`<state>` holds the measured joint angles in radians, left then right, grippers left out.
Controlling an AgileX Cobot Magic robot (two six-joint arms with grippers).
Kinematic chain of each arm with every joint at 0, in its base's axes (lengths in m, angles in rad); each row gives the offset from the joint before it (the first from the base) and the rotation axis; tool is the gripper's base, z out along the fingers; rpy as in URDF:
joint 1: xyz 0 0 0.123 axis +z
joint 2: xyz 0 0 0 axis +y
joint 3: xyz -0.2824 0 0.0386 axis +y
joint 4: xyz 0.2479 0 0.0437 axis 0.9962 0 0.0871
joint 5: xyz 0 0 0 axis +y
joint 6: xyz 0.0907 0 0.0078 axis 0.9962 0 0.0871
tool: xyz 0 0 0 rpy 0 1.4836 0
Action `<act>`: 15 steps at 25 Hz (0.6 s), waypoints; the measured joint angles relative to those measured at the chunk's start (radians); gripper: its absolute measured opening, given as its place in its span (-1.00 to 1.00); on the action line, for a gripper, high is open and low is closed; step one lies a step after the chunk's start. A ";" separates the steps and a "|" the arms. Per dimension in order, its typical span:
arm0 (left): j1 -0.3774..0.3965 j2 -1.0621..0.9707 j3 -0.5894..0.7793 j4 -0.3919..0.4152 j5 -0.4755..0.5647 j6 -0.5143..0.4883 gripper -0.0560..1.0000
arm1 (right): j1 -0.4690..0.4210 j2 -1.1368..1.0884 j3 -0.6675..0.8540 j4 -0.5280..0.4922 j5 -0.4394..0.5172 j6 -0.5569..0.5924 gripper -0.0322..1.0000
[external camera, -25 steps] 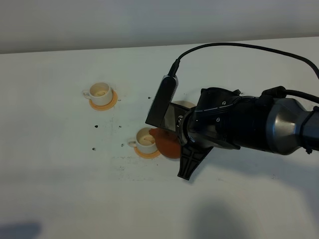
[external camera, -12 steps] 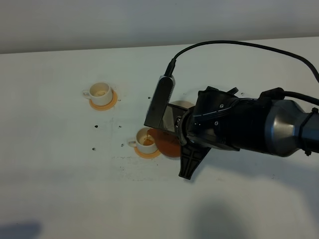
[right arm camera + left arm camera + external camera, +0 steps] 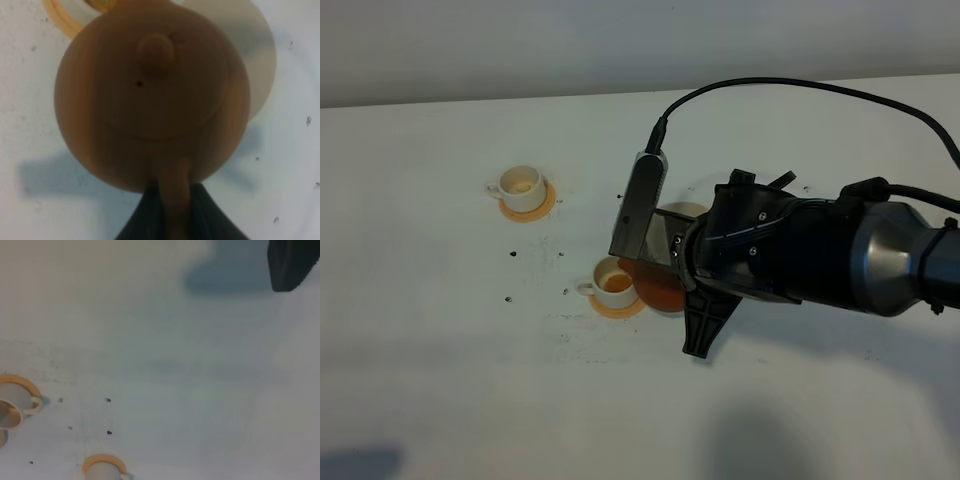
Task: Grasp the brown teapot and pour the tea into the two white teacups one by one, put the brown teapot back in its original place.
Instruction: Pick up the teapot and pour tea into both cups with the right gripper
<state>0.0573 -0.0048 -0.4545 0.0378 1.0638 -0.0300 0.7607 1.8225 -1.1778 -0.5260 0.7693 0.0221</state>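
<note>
I saw the right gripper (image 3: 172, 217) with jaws closed tight on the loop handle of the squat reddish-brown clay teapot (image 3: 150, 95) (matte, knob-lidded). The pot hung just beside the nearer small white cylindrical teacup (image 3: 613, 281), partly over the round cream disc (image 3: 257, 60).

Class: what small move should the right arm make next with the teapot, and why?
Probably keep the brown teapot, gripped by the right gripper, at the near teacup and tilt it further to pour more tea: the near teacup beside it holds some amber tea but is not yet full, while the far one looks paler, perhaps unfilled.
</note>
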 joint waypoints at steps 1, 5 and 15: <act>0.000 0.000 0.000 0.000 0.000 0.000 -0.22 | 0.000 0.000 0.000 0.000 0.000 -0.006 -0.77; 0.000 0.000 0.000 0.000 0.000 0.000 -0.22 | 0.007 0.000 0.000 -0.021 0.007 -0.022 -0.77; 0.000 0.000 0.000 0.000 0.000 0.000 -0.22 | 0.020 0.000 0.000 -0.067 0.015 -0.022 -0.77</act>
<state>0.0573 -0.0048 -0.4545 0.0378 1.0638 -0.0300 0.7808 1.8225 -1.1778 -0.5926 0.7845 0.0000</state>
